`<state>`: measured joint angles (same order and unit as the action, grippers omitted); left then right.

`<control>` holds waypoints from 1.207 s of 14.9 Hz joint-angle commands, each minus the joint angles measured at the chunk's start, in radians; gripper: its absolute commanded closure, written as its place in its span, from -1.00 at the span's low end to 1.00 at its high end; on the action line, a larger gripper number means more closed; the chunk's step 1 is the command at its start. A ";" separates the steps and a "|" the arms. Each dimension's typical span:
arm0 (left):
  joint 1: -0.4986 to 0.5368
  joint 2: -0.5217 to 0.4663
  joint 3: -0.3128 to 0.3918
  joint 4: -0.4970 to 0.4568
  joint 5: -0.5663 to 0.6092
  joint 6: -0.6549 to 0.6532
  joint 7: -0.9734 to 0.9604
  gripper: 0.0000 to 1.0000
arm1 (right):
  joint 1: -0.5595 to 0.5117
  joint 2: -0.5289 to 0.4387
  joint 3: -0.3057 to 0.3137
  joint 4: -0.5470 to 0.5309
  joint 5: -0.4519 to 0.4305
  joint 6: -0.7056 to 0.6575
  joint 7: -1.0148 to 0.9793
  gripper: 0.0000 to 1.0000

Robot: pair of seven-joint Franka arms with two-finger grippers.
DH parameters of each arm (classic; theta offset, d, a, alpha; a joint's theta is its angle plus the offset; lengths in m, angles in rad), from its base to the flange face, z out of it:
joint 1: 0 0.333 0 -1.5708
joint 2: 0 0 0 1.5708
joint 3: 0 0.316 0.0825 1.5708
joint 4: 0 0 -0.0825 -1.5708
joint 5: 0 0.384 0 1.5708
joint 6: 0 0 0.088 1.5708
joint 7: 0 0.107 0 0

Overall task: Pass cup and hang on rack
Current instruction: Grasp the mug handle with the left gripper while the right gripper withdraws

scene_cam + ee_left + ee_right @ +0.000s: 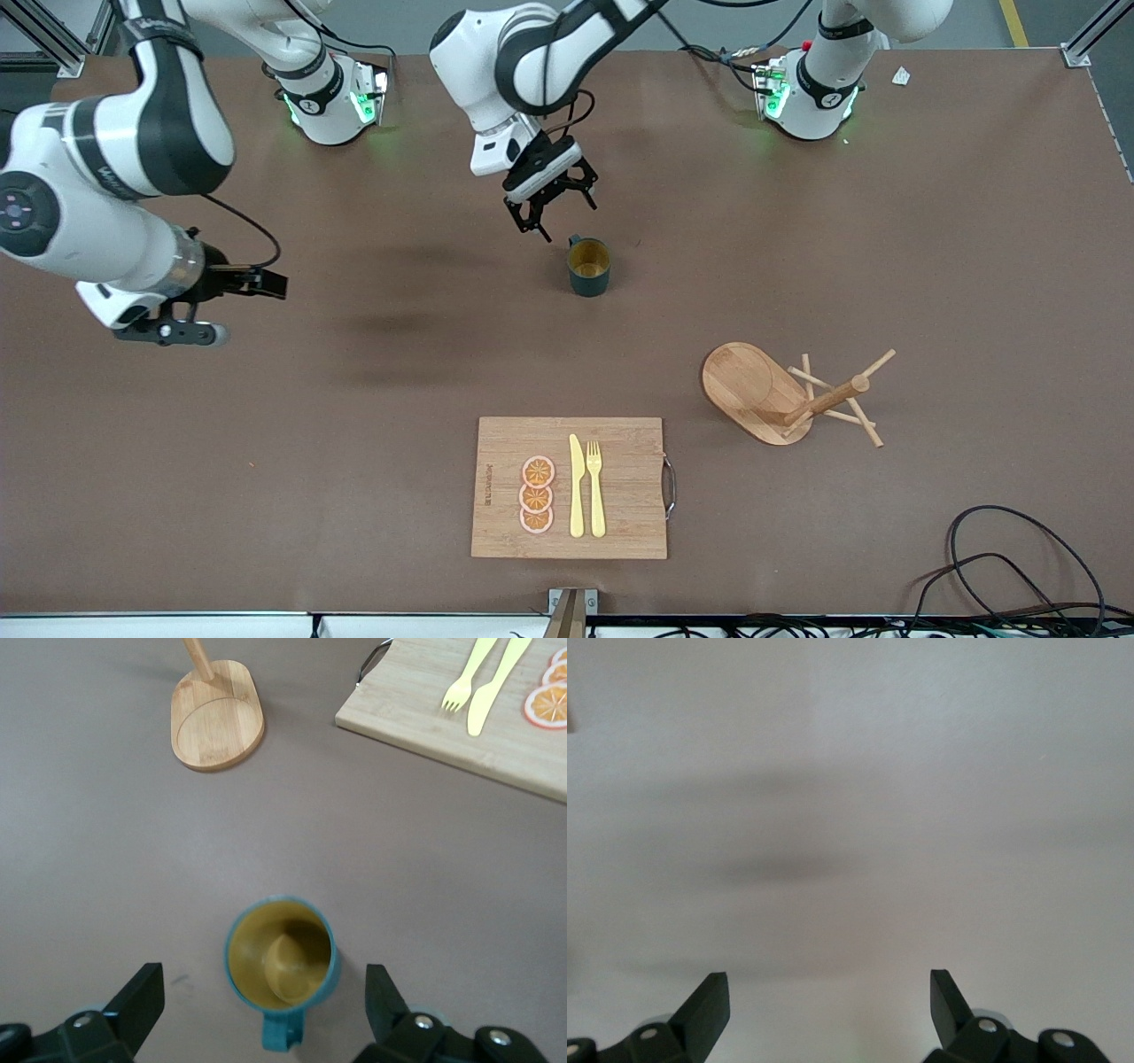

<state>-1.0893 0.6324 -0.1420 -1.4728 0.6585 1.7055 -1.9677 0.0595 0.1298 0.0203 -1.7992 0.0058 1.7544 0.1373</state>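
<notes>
The cup (588, 268), dark teal with a mustard-yellow inside, stands upright mid-table. Its handle points toward the robots' bases. My left gripper (567, 220) hovers open just above the cup on the handle side. In the left wrist view the cup (282, 961) sits between the spread fingers (142, 1001) and touches neither of them. The rack (780, 394), a wooden mug tree on an oval base, is nearer the front camera than the cup, toward the left arm's end; its base (217, 718) shows in the left wrist view. My right gripper (241, 308) moves open over bare table at the right arm's end, with nothing between its fingers (709, 1005).
A bamboo cutting board (496, 523) with a metal handle lies near the table's front edge. On it are a yellow knife (577, 487), a yellow fork (595, 492) and orange slices (537, 494). Black cables (1001, 567) loop at the front corner by the left arm's end.
</notes>
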 commanded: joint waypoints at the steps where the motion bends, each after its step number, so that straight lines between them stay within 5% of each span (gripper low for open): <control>1: -0.050 0.082 0.007 0.026 0.102 -0.003 -0.107 -0.98 | -0.062 -0.065 0.018 -0.040 -0.035 0.045 -0.068 -1.00; 11: -0.083 0.254 0.005 0.020 0.291 0.008 -0.290 -0.95 | -0.224 -0.111 0.020 -0.035 -0.040 0.146 -0.292 -1.00; 18: -0.083 0.282 0.005 0.017 0.308 0.028 -0.344 -0.36 | -0.227 -0.167 0.021 -0.029 -0.023 0.168 -0.292 -1.00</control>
<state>-1.1702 0.9071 -0.1378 -1.4683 0.9451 1.7285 -2.2982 -0.1498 0.0106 0.0249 -1.8001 -0.0221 1.9193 -0.1463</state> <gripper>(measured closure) 0.242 0.000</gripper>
